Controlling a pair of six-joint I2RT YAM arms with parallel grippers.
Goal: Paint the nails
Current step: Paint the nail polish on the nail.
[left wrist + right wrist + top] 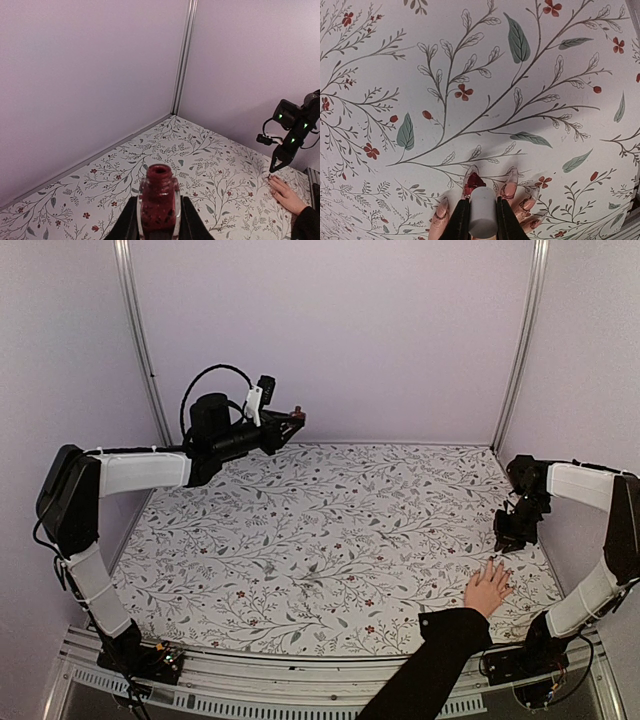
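A light-skinned hand (488, 588) with a black sleeve lies flat at the table's near right, fingers spread. In the right wrist view its long pointed nails (509, 186) show. One nail (472, 181) carries a dark-red patch of polish. My right gripper (483, 220) is shut on the white cap (483, 215), which hangs just over that painted nail; the brush under the cap is hidden. Just left of the middle, my left gripper (159, 222) is shut on the small dark-red bottle (159, 200) and holds it upright and uncapped, high above the table (330, 530).
The floral tablecloth (470, 75) covers the whole table. Pale walls with metal corner posts (140, 340) close in the back and sides. The black sleeve (430, 670) crosses the near edge between the arm bases.
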